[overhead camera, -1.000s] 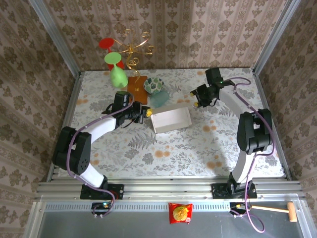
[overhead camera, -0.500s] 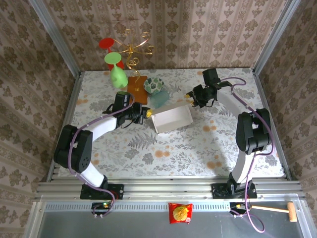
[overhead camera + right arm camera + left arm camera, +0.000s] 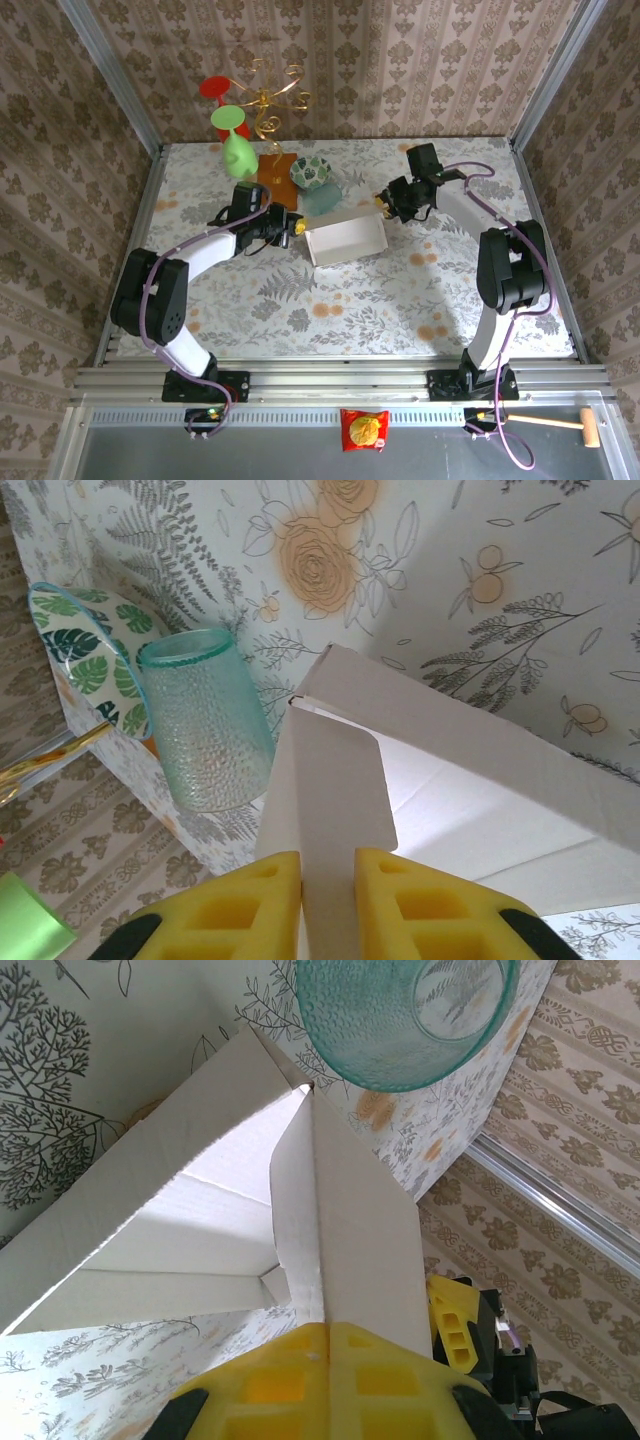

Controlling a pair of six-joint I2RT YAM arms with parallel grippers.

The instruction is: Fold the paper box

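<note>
Left end effector closed at the left end of the raised far flap of the paper box, which lies mid-surface with its open side up. Teal cup stands just beyond the box's far left corner and crowds that edge. Open flowered surface lies near and to the right. Right end effector straddles the far right flap; cannot tell if the pads press it. Since a second ago it has come in leftward onto that corner, with its jaws narrowing.
</note>
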